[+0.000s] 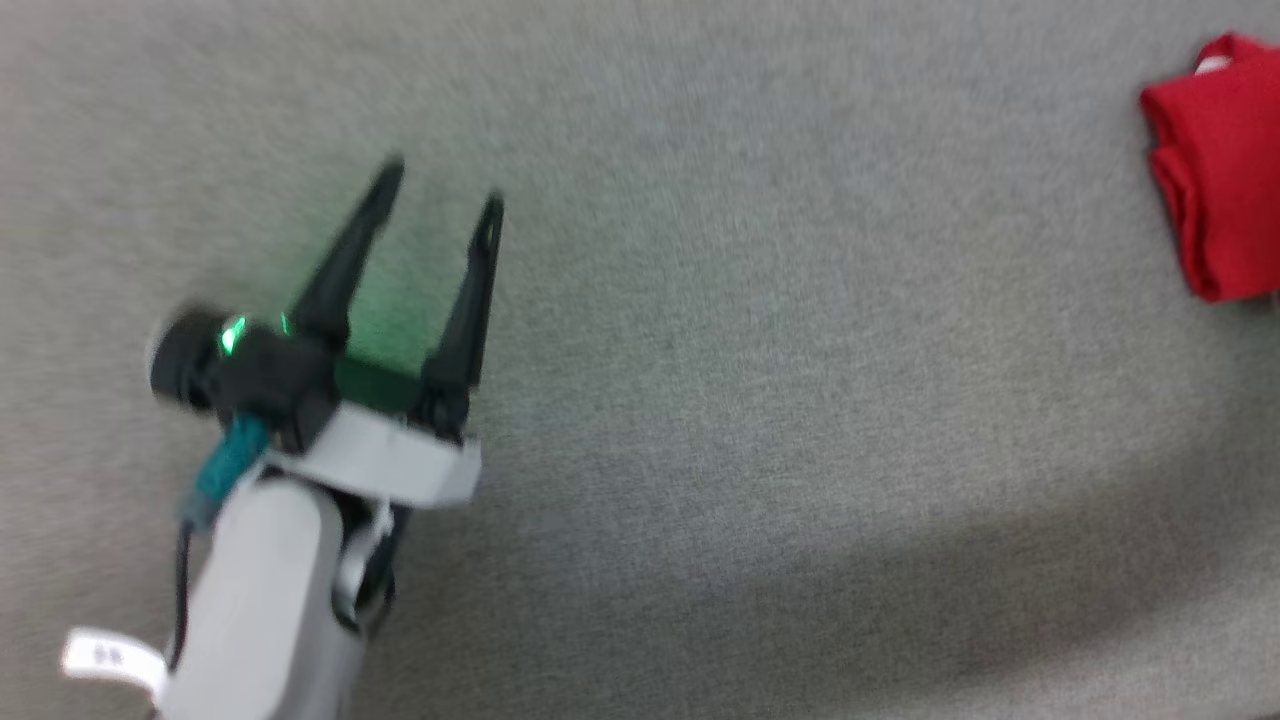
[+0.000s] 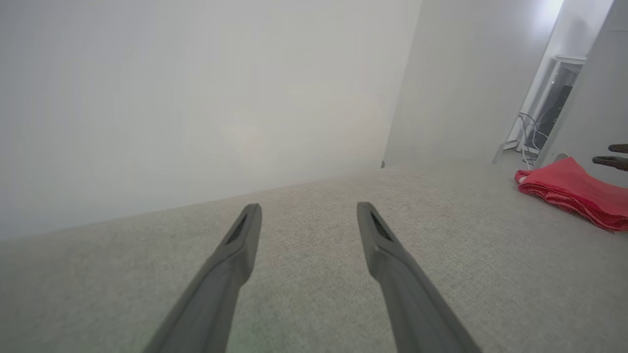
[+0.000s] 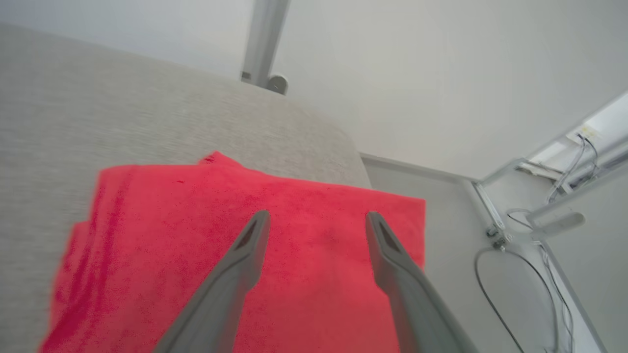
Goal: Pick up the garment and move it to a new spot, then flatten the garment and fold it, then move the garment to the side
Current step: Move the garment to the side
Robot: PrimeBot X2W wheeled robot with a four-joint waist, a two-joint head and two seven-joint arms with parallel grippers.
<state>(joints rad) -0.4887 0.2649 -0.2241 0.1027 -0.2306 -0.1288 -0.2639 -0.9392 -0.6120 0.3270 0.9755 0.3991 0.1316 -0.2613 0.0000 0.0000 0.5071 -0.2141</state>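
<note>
Both released: left claw over grey surface, right claw over folded garment; white walls.

Matt red cloth garment, rough carpet

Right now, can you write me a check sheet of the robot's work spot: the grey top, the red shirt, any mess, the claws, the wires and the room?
Surface: grey woven cloth top, flat, with a soft shadow along its near side.
Job's things: red shirt, folded, lying at the right-hand edge of the top.
Clutter: nothing seen.
Grippers: left gripper open and empty, over the grey cloth, far from the shirt; right gripper open, over the shirt, gripping nothing.
Cables: loose wires on the floor beside the top.
Surroundings: pale walls and a grey post beyond the top.
</note>
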